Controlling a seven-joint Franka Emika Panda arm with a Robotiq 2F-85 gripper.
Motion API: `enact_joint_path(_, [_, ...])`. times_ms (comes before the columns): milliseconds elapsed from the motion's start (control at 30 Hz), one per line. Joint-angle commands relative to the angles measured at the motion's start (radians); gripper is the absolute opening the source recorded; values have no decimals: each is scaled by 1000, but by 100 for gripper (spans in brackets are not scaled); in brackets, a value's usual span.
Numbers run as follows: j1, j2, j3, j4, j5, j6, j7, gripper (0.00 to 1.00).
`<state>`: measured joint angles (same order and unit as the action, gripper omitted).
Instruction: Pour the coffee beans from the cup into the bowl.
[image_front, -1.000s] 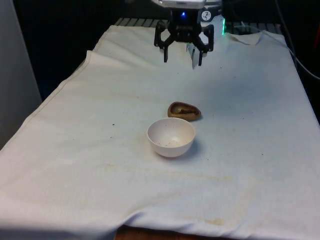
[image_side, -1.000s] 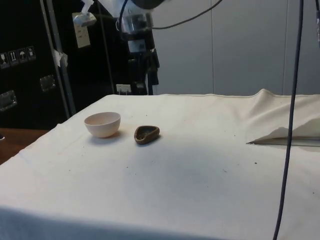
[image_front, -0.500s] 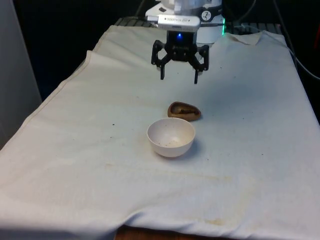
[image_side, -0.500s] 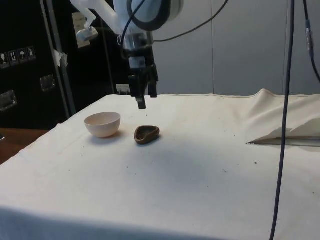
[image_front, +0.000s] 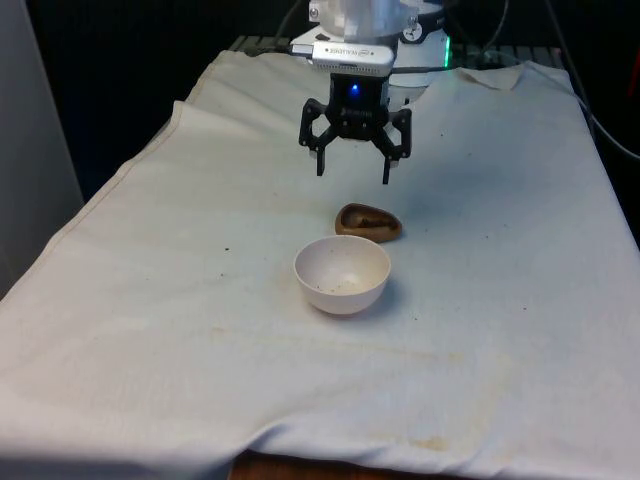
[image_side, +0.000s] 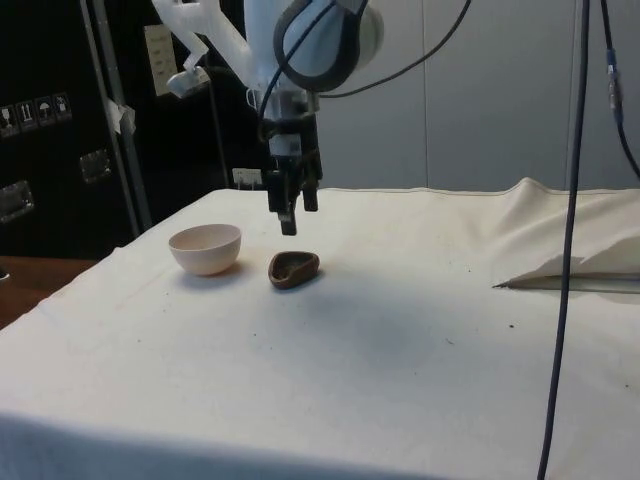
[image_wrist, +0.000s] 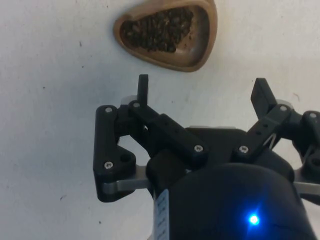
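Nearest the front camera lies the rumpled edge of the white cloth (image_front: 150, 330), marked with faint yellowish stains. Past that, about the middle of the table, stands the white bowl (image_front: 341, 274), upright, with only a few dark specks showing inside it. In the side view the bowl (image_side: 205, 248) looks pale pinkish-white.

Just behind the bowl, a touch toward the front view's right, sits the cup (image_front: 368, 222): a small, shallow brown dish with a rounded-triangle outline. It is close to the bowl, but I cannot tell whether the two touch; the side view shows the cup (image_side: 293, 268) a little apart from it. Through my wrist I look down into the cup (image_wrist: 167, 33) and see the dark coffee beans (image_wrist: 157, 29) heaped in it.

Farther back hangs my claw (image_front: 352, 172), in the air above the cloth, beyond the cup and higher than it. My fingers (image_wrist: 143, 89) point down and are spread wide, with nothing between them. From the side my claw (image_side: 289, 217) hovers over the cup, clear of its rim.
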<state>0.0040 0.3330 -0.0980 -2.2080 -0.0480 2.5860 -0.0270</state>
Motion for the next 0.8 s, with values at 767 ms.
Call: enact_joint_path(767, [-13, 98, -37, -2, 22, 152, -89, 100])
